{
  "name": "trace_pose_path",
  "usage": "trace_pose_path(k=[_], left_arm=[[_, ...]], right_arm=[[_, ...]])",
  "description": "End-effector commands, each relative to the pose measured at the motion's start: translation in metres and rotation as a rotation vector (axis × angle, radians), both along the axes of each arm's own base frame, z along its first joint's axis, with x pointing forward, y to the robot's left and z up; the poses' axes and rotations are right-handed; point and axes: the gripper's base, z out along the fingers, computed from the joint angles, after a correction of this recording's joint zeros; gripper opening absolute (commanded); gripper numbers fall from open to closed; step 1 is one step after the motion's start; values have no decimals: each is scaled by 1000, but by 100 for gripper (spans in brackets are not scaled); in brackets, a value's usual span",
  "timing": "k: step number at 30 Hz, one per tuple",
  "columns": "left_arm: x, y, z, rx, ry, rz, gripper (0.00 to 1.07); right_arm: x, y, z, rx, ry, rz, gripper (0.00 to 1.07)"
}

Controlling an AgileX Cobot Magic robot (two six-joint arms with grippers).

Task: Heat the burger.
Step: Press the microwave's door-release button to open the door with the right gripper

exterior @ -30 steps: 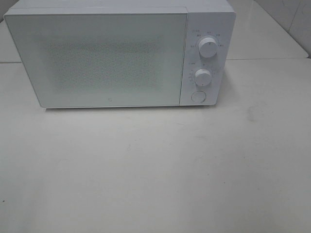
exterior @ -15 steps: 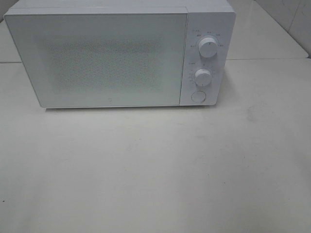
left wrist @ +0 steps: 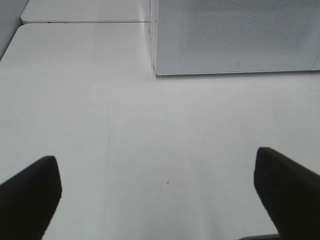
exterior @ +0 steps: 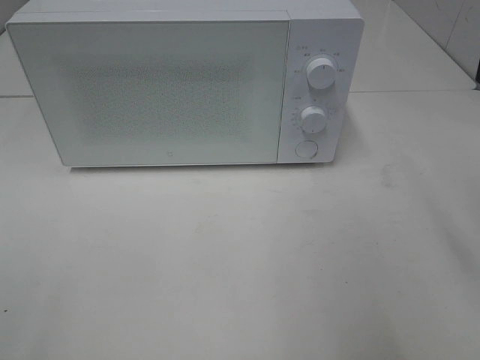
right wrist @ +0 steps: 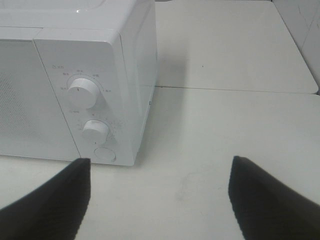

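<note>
On the table, seen from high up: a white microwave oven [exterior: 184, 82] stands at the far side, square to the camera.
Door [exterior: 157, 90]: shut; the dotted window panel shows nothing legible behind it.
Control panel: on the microwave's right side, with an upper dial [exterior: 321, 73], a lower dial [exterior: 313, 118] and a round button [exterior: 305, 148] beneath them.
Table [exterior: 240, 262]: pale, with faint scuffs in front of the microwave.
Arms: only a dark sliver of the right gripper appears in this view, at the right edge near the top.
Left wrist view, left gripper [left wrist: 155, 170]: jaws spread to their widest, nothing between the dark fingers [left wrist: 30, 197]; it hangs above bare tabletop, well apart from the microwave's lower left front corner.
Right wrist view, right gripper [right wrist: 160, 165]: jaws wide apart, nothing held; it faces the control-panel corner of the microwave, apart from it, with the round button nearest.
Burger: its location cannot be told from any of the three views.
</note>
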Motion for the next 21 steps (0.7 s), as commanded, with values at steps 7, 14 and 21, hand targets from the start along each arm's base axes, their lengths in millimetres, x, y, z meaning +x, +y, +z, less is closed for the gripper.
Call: trace_pose_path(k=[7,14,21], left_arm=[[-3,0,0,-6,-28,3,100],[-3,0,0,-6,-28,3,100],[-3,0,0,-6,-28,3,100]], right_arm=[[35,4,-16,30,-117,-10,74],[52,6,-40,52,-222,-13,74],[53,1,-58,69,-314,-78,74]])
